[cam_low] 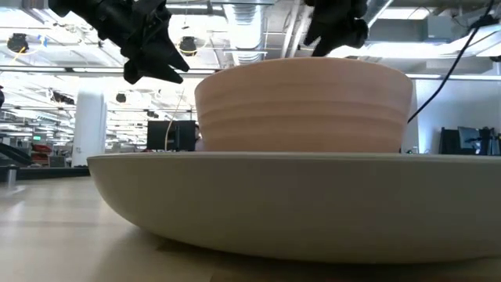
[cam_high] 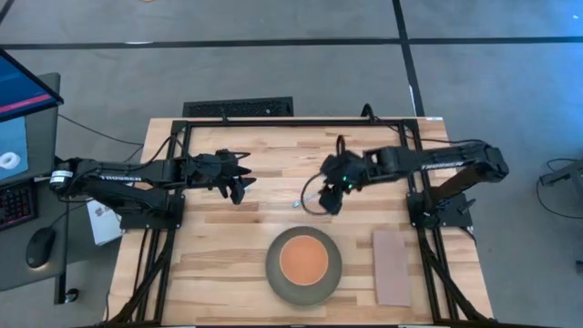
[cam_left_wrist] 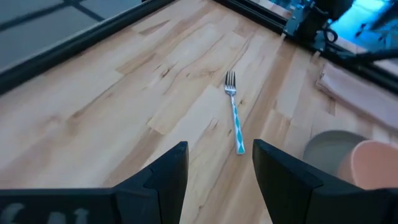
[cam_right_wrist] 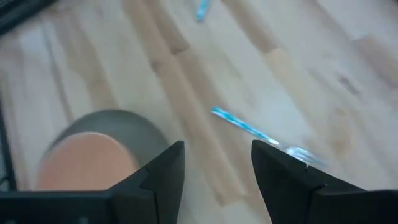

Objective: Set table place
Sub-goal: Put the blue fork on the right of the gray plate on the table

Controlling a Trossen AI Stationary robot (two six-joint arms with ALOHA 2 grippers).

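The grey-green plate (cam_high: 303, 284) sits near the table's near edge with the orange bowl (cam_high: 303, 259) standing in it. The pinkish napkin (cam_high: 393, 266) lies flat to its right. A fork (cam_left_wrist: 234, 112) with a blue handle lies on the wood mid-table (cam_high: 306, 195). My left gripper (cam_high: 242, 186) (cam_left_wrist: 219, 146) hovers open to its left. My right gripper (cam_high: 330, 202) (cam_right_wrist: 217, 146) is open above the table just right of the fork. Its wrist view shows a blurred blue-handled utensil (cam_right_wrist: 249, 129) with a silver end lying beyond the fingers. Another blue handle tip (cam_right_wrist: 202, 9) shows farther off.
The wooden table (cam_high: 228, 246) has bare planks on its left half and along the far side. A black frame (cam_high: 178, 182) edges it, and both arm bases stand on its sides. In the low view the plate (cam_low: 297, 204) and bowl (cam_low: 304, 106) fill the foreground.
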